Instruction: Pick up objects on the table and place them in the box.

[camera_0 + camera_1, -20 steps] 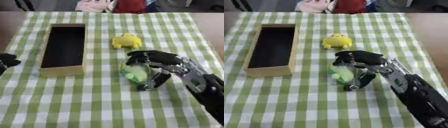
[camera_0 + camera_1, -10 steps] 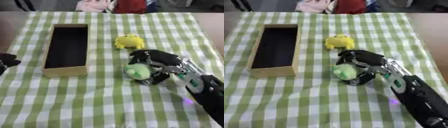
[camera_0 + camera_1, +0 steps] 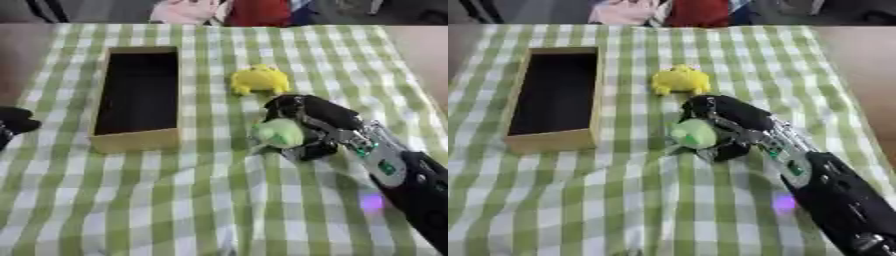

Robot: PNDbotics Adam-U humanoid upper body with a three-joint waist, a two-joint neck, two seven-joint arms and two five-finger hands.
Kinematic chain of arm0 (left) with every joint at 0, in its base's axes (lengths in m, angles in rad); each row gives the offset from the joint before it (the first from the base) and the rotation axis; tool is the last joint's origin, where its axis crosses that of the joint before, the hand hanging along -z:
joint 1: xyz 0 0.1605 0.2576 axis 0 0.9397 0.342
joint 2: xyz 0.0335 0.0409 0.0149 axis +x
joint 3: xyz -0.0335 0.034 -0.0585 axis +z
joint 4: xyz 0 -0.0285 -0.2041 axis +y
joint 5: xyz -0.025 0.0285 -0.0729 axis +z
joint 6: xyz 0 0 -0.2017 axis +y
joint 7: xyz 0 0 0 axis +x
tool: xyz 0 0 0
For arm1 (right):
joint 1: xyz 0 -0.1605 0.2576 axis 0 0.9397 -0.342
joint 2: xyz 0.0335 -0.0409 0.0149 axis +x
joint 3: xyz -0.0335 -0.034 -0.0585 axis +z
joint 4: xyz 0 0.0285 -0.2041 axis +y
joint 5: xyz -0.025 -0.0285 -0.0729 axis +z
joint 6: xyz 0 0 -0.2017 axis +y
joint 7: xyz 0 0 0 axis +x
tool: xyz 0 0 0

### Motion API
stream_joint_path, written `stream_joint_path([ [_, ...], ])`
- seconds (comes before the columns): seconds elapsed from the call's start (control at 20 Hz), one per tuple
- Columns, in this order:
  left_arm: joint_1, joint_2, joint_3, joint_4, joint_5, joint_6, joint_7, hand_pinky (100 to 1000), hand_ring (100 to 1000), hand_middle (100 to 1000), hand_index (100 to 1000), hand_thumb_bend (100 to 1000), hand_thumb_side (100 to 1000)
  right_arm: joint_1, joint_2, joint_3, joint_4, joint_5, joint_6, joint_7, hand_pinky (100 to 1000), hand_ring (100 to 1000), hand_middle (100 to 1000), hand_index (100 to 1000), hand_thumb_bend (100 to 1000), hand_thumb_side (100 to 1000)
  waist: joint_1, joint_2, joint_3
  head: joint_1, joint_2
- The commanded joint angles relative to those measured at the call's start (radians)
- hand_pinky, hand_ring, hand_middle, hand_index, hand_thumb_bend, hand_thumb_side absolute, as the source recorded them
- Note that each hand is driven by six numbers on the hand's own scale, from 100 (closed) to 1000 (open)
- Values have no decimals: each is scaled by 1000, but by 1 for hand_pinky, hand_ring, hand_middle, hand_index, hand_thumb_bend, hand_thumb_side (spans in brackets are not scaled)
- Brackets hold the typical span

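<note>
The right hand has its fingers curled around a green toy on the checked table, right of the open wooden box. A yellow toy lies just beyond. The left hand shows at the left edge; its fingers cannot be made out.

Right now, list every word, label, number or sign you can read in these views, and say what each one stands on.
None can be read.
Right hand, its fingers curled round the green object: a small green patch on the forearm and a purple light on the cloth beside it, no legible text.
Box: plain, no print visible.
Yellow toy: no markings visible.
Checked tablecloth: pattern only.
</note>
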Motion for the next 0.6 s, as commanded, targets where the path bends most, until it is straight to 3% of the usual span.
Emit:
stream_joint_path([
  [0.05, -9, 19, 1, -15, 6, 2, -1, 779, 673, 651, 712, 100, 931, -14, -35, -3, -38, -45, 17, 33, 625, 856, 440, 714, 100, 130, 0, -20, -1, 0, 4],
  [0.1, -9, 19, 1, -15, 6, 2, -1, 779, 673, 651, 712, 100, 932, -13, -36, -3, -42, -57, 21, 45, 628, 860, 446, 719, 100, 265, 0, -21, -1, 0, 4],
  [0.4, -8, 19, 1, -15, 7, 2, -2, 779, 673, 651, 712, 100, 932, -11, -43, -6, -60, -120, 38, 105, 635, 872, 468, 736, 100, 852, 1, -21, -1, 0, 7],
  [0.6, -7, 18, 0, -15, 7, 2, -2, 779, 674, 651, 712, 100, 932, -12, -49, -9, -71, -152, 55, 125, 636, 874, 470, 739, 100, 973, 2, -21, -3, 0, 8],
])
